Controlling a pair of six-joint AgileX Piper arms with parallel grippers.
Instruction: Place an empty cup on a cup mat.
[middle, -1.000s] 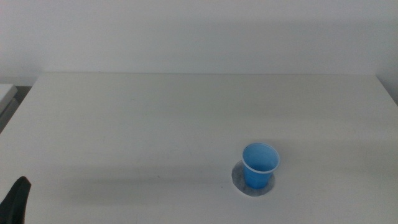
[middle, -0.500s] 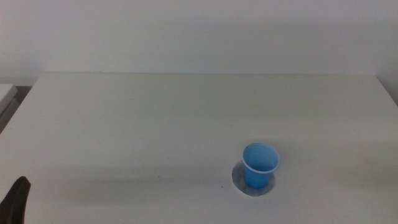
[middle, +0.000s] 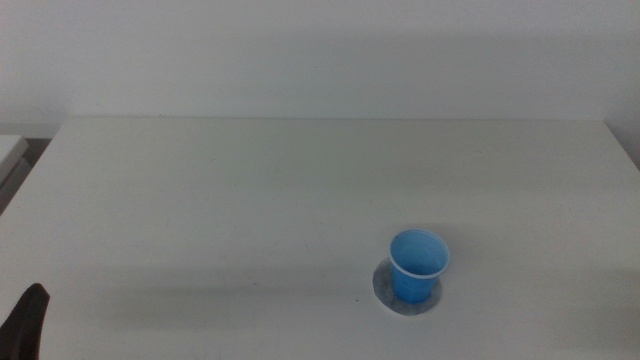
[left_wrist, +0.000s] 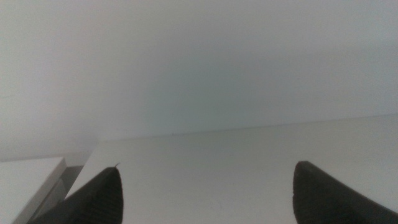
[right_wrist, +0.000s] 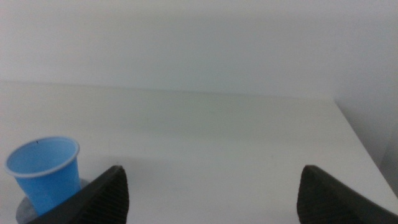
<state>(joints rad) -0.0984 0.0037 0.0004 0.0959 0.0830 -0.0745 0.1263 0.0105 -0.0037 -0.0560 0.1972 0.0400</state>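
Cup (middle: 418, 266) upright on cup mat (middle: 381, 291)
Left pincer (left_wrist: 205, 193) and right pincer (right_wrist: 211, 190) both spread wide, empty, above desk (middle: 250, 200)

I see my left gripper (middle: 25, 320) only as a dark tip at the lower left corner of the middle view, well apart from the cup (middle: 418, 266) and off to its left. In its own wrist view the left gripper (left_wrist: 205, 196) has both jaws spread wide with nothing between them. My right gripper (right_wrist: 211, 196) is spread wide too, empty, well short of the cup and above it.
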